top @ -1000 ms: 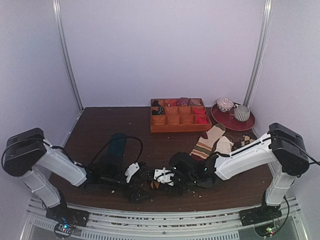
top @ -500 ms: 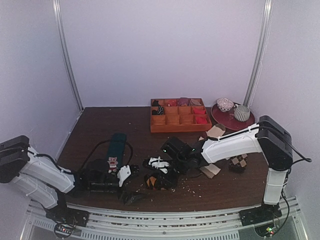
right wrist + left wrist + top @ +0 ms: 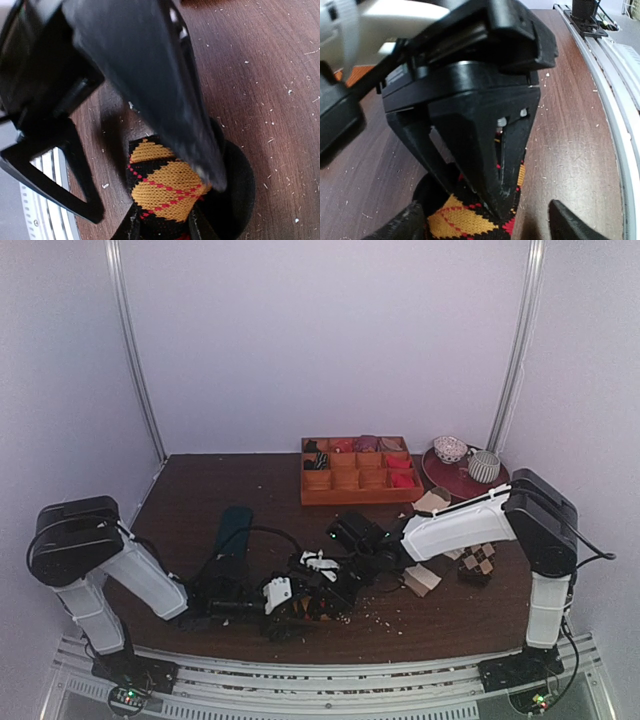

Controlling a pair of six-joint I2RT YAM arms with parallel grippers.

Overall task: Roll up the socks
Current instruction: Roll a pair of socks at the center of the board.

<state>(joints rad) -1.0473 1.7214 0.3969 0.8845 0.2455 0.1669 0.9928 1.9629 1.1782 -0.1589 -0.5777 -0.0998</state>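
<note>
The socks (image 3: 316,606) are a bunched black bundle with orange and red argyle diamonds, lying near the table's front centre. My right gripper (image 3: 320,574) comes in from the right. In the right wrist view it (image 3: 165,227) is shut on the socks (image 3: 167,187), with the fabric pinched between its fingers. My left gripper (image 3: 283,598) reaches in from the left. In the left wrist view it (image 3: 482,225) is open, its fingertips (image 3: 565,222) wide apart on either side of the socks (image 3: 460,217). The two grippers are almost touching.
A dark teal sock (image 3: 235,530) lies left of centre. A brown-and-beige argyle sock (image 3: 478,560) and a beige piece (image 3: 422,580) lie to the right. An orange compartment tray (image 3: 360,498) and a red plate (image 3: 470,488) with cups stand at the back.
My left gripper has moved right, up to the socks and the right gripper. The right gripper has stayed on the socks, shifting little over the last half second.
</note>
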